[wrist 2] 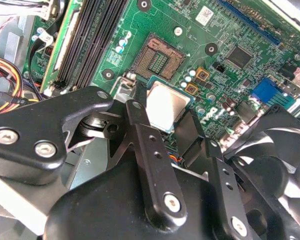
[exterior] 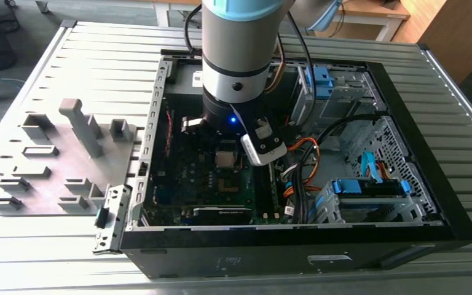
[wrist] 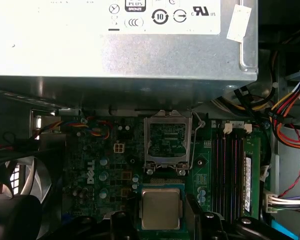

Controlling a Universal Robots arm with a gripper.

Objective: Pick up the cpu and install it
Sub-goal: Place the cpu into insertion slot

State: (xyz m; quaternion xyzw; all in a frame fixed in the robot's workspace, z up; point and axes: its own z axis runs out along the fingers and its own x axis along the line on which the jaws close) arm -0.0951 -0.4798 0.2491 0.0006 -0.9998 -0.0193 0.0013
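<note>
The cpu [wrist 2: 165, 104] is sitting between the fingers [wrist 2: 140, 130] of the gripper [wrist 2: 164, 119], which is clamping it by two opposite edges. It is hanging over the motherboard [wrist 2: 230, 30], just beside the open socket [wrist 2: 157, 60]. For a sound seating, keep the chip level, with its edges parallel to the socket frame. The chip is hiding the pad contact faces, and its underside and orientation mark cannot be made out.

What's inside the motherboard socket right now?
The socket shows only bare contacts, no chip. The cpu, held in the gripper, hides the board beneath it.
</note>
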